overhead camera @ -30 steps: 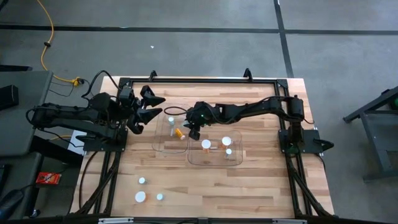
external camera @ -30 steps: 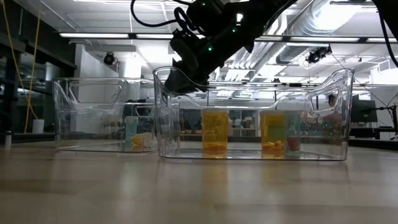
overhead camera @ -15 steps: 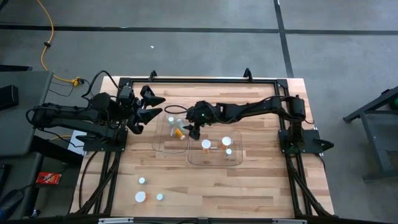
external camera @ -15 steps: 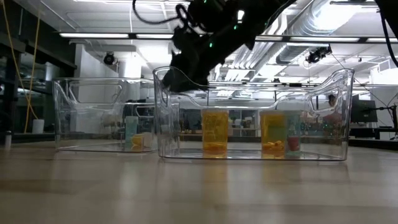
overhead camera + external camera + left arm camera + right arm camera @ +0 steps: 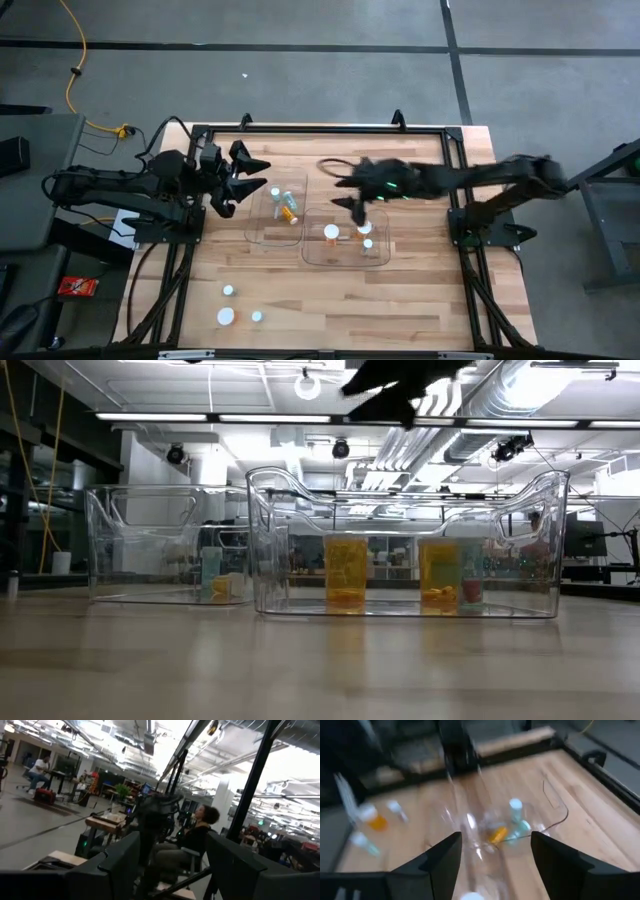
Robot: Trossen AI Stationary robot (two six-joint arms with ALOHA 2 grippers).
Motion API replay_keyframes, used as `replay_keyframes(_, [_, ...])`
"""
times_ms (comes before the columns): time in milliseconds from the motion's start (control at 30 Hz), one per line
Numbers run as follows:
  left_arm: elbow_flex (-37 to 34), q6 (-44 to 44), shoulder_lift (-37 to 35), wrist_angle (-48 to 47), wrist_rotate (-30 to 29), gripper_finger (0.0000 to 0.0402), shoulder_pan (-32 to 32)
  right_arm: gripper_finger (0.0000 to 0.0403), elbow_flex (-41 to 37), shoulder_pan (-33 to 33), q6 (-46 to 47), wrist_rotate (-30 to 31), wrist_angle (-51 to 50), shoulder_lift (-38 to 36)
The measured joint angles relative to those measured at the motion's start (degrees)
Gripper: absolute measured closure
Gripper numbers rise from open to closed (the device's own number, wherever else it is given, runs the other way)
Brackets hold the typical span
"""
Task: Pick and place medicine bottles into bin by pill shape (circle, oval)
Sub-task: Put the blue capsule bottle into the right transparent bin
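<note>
Clear bins (image 5: 262, 238) mid-table (image 5: 420, 290) hold six bottles; three bottles (image 5: 227, 316) remain loose at near-left table edge. Right hand (image 5: 352, 206) hovers empty above right bin, fingers spread. Left hand (image 5: 250, 180) parked left of bins, fingers spread. You want high clearance over bin walls, then descent straight onto one loose bottle's cap.

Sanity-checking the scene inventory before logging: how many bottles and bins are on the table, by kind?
Medicine bottles: 9 (3 in each bin, 3 loose on the table)
Clear bins: 2
Total: 11
</note>
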Motion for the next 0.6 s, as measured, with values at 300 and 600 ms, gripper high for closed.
replay_keyframes(300, [0.0,5.1,1.3,-1.0,-0.9,0.0186,0.0,0.0171,-21.2,8.5,2.1,13.9,27.0,-18.0])
replay_keyframes(600, [0.0,5.5,3.2,-0.9,-1.2,0.0186,0.0,0.0171,-22.3,9.4,-4.3,14.8,27.4,-20.6])
